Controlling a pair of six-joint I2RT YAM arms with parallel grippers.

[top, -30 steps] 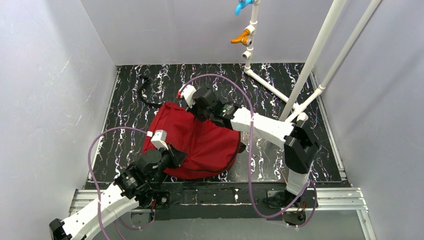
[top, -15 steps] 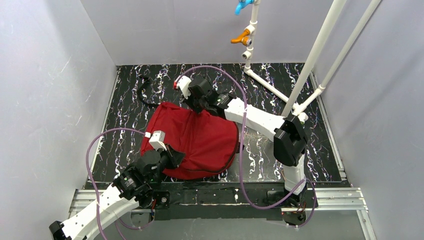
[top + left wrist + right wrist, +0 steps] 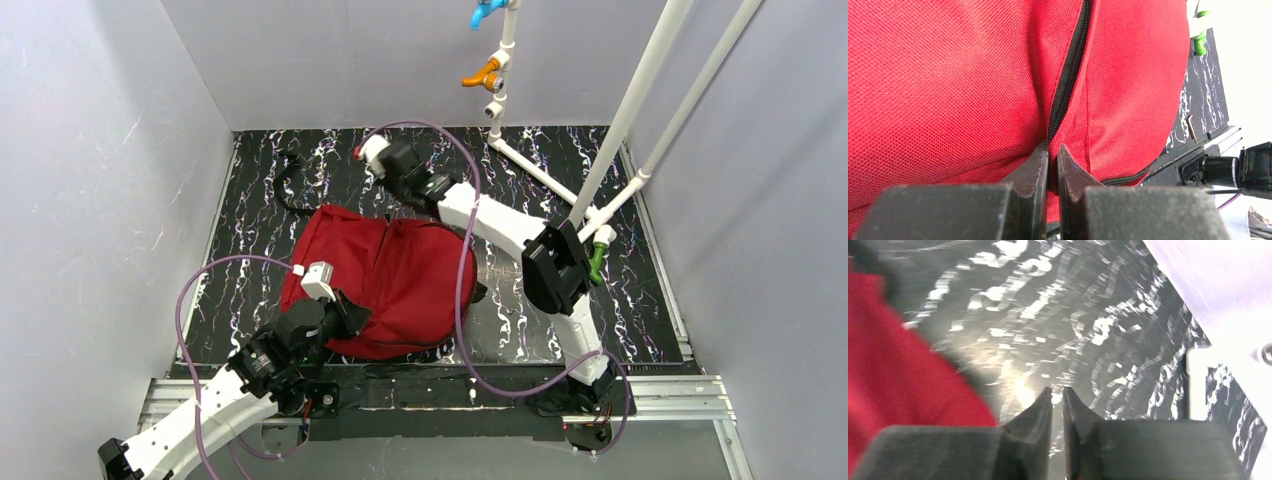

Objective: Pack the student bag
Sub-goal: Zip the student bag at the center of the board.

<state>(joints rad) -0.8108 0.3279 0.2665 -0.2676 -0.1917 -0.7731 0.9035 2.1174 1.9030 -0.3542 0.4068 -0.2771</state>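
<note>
The student bag (image 3: 400, 285) is a dark red backpack lying flat on the black marbled mat (image 3: 520, 160). Its black zip (image 3: 1068, 80) runs up the middle of the fabric in the left wrist view. My left gripper (image 3: 352, 318) is at the bag's near left edge, shut (image 3: 1053, 150) on a fold of red fabric at the zip's lower end. My right gripper (image 3: 392, 172) hangs over the mat just beyond the bag's far edge. Its jaws (image 3: 1058, 392) stand a narrow slit apart with nothing between them, and the bag (image 3: 893, 375) lies to their left.
A black strap (image 3: 290, 185) trails on the mat at the far left. A white pipe frame (image 3: 620, 120) with orange (image 3: 483, 72) and blue (image 3: 487, 12) handles rises at the back right. A green piece (image 3: 597, 262) shows by the right arm's elbow. Walls close in on three sides.
My right gripper has moved away from the bag's top edge toward the back wall and its jaws have parted slightly. The bag's far edge has settled flatter. The left gripper has stayed put.
</note>
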